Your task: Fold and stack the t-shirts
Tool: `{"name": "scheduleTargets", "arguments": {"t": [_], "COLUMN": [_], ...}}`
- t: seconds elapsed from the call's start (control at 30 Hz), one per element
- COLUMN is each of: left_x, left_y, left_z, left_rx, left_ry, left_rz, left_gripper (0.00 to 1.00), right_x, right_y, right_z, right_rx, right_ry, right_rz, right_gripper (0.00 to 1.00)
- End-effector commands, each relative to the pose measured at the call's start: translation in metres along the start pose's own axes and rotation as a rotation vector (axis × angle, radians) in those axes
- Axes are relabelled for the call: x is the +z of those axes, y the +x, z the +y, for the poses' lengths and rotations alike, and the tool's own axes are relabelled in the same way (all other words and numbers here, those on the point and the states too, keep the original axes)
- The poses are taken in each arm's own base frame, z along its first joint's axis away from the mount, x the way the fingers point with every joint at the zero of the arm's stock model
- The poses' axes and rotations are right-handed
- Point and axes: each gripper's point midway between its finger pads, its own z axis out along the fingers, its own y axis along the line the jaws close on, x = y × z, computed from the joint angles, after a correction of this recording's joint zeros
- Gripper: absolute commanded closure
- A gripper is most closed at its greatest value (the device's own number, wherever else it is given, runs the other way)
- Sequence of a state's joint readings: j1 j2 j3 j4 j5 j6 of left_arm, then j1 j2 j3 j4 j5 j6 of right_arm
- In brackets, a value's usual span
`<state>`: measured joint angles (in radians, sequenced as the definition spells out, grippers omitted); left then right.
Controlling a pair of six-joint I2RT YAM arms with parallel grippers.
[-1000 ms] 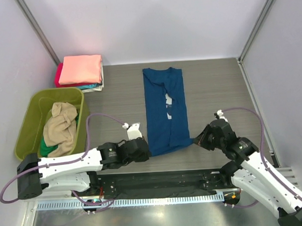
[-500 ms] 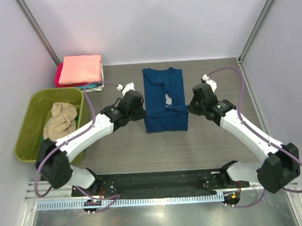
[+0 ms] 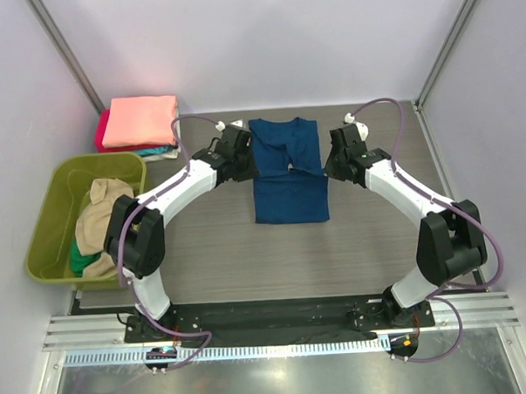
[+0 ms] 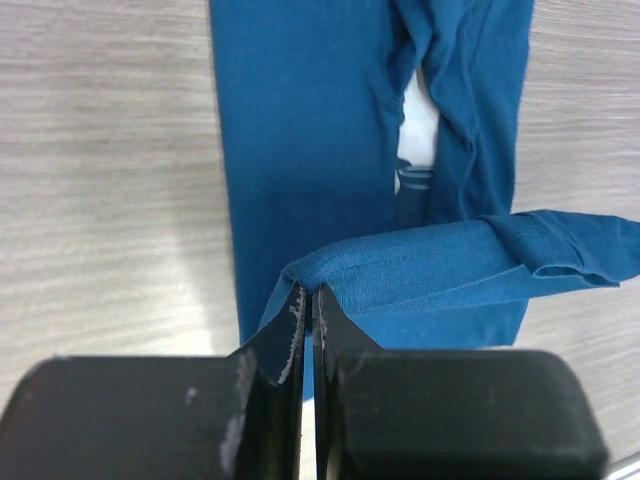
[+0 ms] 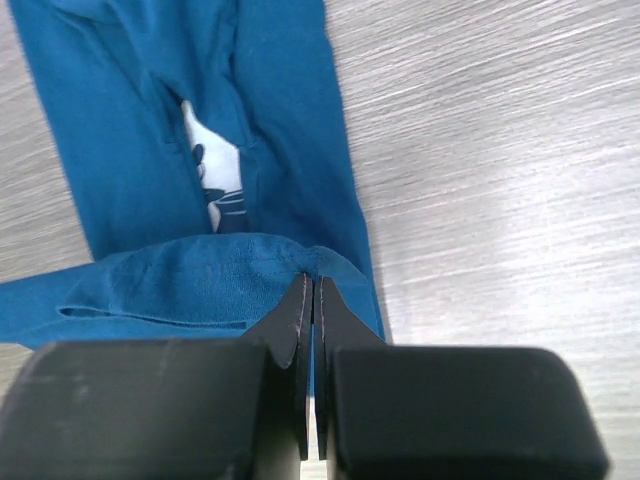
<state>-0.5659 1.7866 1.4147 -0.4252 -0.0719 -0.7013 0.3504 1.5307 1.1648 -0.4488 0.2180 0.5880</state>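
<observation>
At the left, an olive-green plastic tub [image 3: 44,220] holds a crumpled tan cloth shirt [image 3: 107,223] with a green cloth shirt [image 3: 80,255] under it. Neither is folded, so I judge at least two shirts are left to do. Just beyond the tub, at the far left of the grey wood-grain table [image 3: 378,236], sits the finished stack. A folded salmon-pink shirt [image 3: 140,120] is on top, with a red shirt [image 3: 101,136] and a teal shirt [image 3: 163,152] showing beneath.

In the middle of the table lies the navy blue t-shirt [image 3: 289,200], folded into a long strip with its collar at the far end. The left gripper [image 4: 308,300] is pinched tight on the left corner of its hem. The right gripper [image 5: 310,288] is pinched tight on the right corner. Between them the hem hangs lifted across the strip, near the white inner patch [image 4: 420,135].

This looks like the crosswise fold almost fully carried. Laying the hem down short of the collar and moving the shirt onto the stack remain. Nothing lies between the hem and the collar.
</observation>
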Motion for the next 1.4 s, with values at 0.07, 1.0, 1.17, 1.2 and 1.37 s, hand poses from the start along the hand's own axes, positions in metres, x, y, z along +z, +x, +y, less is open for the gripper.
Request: {"name": "scheduleTargets", "arguments": {"t": [0.07, 1.0, 1.17, 1.2, 1.37], "left_x": [0.015, -0.004, -0.02, -0.017, -0.019], "left_y": [-0.017, -0.063, -0.009, 0.017, 0.052], "left_z": [-0.003, 0.016, 0.019, 0.025, 0.026], "left_rx": [0.038, -0.108, -0.109, -0.107, -0.117], "left_ry": [0.02, 0.081, 0.128, 0.119, 0.143], "left_rz": [0.016, 0.105, 0.104, 0.146, 0.147], "left_gripper": [1.0, 0.52, 0.52, 0.52, 0.53], "right_x": [0.015, 0.021, -0.002, -0.004, -0.005], "right_y": [-0.032, -0.034, 0.039, 0.047, 0.08], "right_z": [0.015, 0.013, -0.003, -0.003, -0.013], "right_rx": [-0.003, 0.015, 0.032, 0.037, 0.052], "right_ry": [-0.047, -0.164, -0.273, -0.29, -0.319], "right_rz": [-0.052, 0.092, 0.191, 0.202, 0.24], "right_gripper": [0.99, 0.21, 0.23, 0.24, 0.28]}}
